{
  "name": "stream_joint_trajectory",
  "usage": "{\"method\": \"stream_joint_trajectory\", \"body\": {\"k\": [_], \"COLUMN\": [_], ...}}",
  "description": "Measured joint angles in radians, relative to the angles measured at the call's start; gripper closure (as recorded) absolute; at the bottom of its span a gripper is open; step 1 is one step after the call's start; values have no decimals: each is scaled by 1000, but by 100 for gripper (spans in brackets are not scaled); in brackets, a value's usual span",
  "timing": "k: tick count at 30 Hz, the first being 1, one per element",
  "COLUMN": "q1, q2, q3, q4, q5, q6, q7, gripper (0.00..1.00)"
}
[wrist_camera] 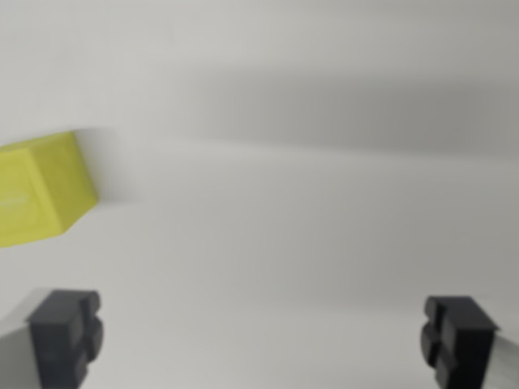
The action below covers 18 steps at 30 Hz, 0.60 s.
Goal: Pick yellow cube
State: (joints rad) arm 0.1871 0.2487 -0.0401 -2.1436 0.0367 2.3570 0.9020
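The gripper [263, 340] stands spread wide, its two dark fingertips [65, 332] showing at the bottom corners of the wrist view, one at the view's left and one at its right, with only bare pale surface between them. Nothing is held and neither fingertip touches anything. The yellow cube [40, 190] lies on the white tabletop [308, 227] ahead of the gripper and off toward the wrist view's left, beyond the left fingertip and outside the gap between the fingers; part of it is cut off by the left edge of the picture. It is clearly apart from the fingertip nearest it. The cube sits turned at a slant to the fingers' line, one corner pointing toward the middle of the view, a top face and one side face visible. Its sides look about equal, so no long axis can be told. The picture is blurred. A broad soft shadow [349, 113] crosses the tabletop farther ahead.
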Motion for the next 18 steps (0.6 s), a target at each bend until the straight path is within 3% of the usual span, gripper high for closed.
{"method": "stream_joint_trajectory", "body": {"k": [18], "q1": [55], "q2": [42], "q3": [0], "q4": [-11], "q5": [2], "q6": [60], "q7": [13], "gripper": [0]}}
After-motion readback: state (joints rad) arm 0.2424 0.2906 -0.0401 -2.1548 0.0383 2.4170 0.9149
